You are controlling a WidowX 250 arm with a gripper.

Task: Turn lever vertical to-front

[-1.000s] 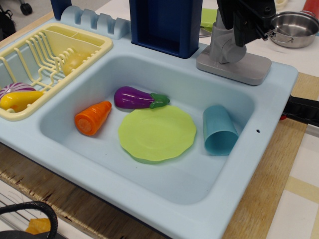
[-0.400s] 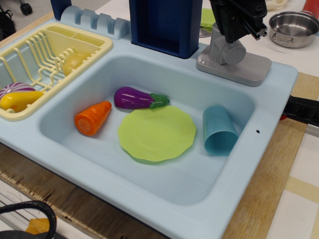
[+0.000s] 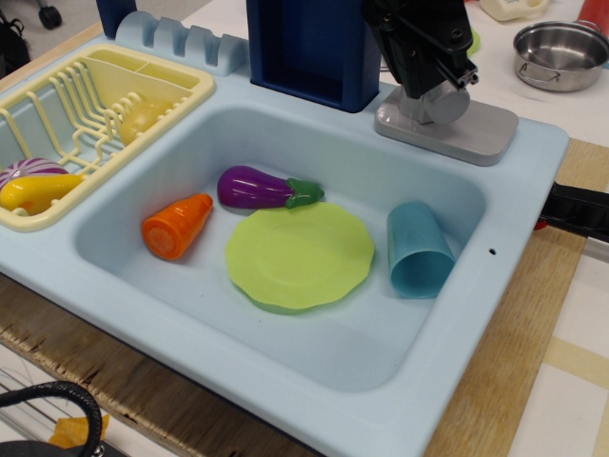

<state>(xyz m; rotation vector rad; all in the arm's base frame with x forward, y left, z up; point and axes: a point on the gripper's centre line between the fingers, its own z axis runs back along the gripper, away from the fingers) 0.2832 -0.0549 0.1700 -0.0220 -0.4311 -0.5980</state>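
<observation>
My black robot gripper (image 3: 430, 71) covers the small grey plastic lever (image 3: 440, 102); finger state I cannot tell. Mid-turn, I judge; next, push frontward.

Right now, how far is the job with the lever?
Done: the gripper has reached the lever and covers its top. In hand: the lever leans toward the sink, partly turned. Left: bringing it fully to the front. Whether the jaws grip it cannot be told.
</observation>
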